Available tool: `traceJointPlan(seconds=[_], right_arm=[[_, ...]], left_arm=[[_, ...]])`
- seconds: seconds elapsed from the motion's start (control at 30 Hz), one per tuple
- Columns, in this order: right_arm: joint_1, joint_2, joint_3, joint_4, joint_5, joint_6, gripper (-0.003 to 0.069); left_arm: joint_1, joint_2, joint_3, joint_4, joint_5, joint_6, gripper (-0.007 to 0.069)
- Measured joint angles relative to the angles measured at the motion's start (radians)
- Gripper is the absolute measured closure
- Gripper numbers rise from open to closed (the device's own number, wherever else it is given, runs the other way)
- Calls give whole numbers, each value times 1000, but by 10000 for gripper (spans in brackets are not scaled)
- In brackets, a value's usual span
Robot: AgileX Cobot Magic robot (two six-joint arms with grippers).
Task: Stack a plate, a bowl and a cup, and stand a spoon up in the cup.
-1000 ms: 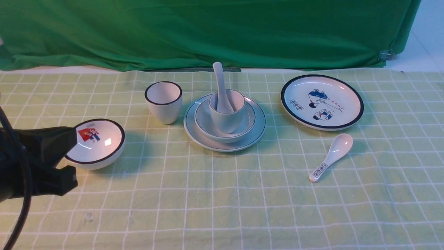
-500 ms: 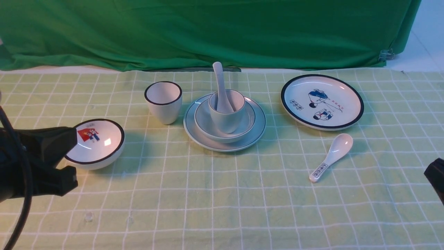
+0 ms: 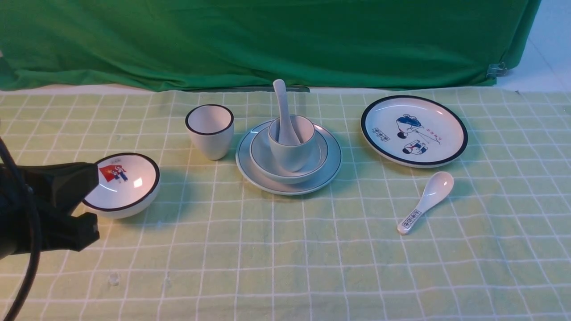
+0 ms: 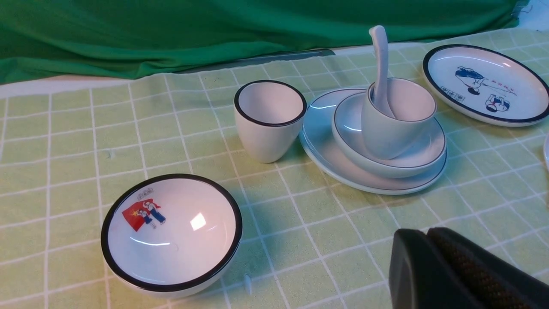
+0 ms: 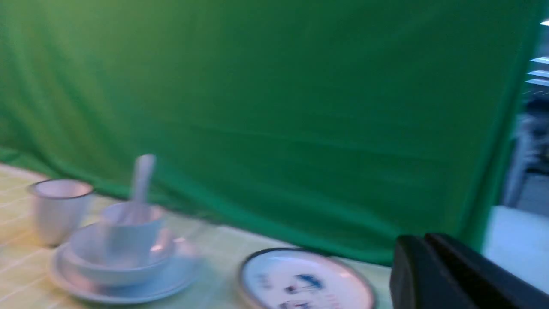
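Observation:
The plain white plate (image 3: 332,161) sits mid-table on the green checked cloth. The plain bowl (image 3: 262,157) rests on it, and the plain cup (image 3: 292,154) stands in the bowl. The plain white spoon (image 3: 281,101) stands in the cup, handle up. The stack also shows in the left wrist view, cup (image 4: 394,133) and spoon (image 4: 379,47). It is blurred in the right wrist view (image 5: 128,234). My left gripper (image 3: 94,178) is shut and empty, raised well above the table at the front left, next to the black-rimmed bowl; its jaws (image 4: 426,234) are pressed together. My right gripper (image 5: 424,240) is shut and empty, out of the front view.
A black-rimmed cup (image 3: 210,131) stands just left of the stack. A black-rimmed bowl with a red picture (image 3: 125,185) is at front left. A black-rimmed cartoon plate (image 3: 414,130) lies at the right, with a printed spoon (image 3: 426,200) in front of it. A green backdrop (image 3: 267,40) hangs behind.
The right arm showed at the front view's right edge half a second ago and has left that view. The left arm and the dishes have not moved.

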Motion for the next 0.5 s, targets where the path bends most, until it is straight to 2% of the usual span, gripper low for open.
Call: traceJointPlan(seconds=[0.13,0.2,0.5], right_arm=[[-117,-103,0,0,99,-1,638],[-143,-134,0,0,158,-1,639],[-142,-144,0,41,400,0,639]], left_arm=[[0,0,0,0,-2,0,610],[0,0,0,0,-2,0,610],[0,0,0,0,-7,0,610]])
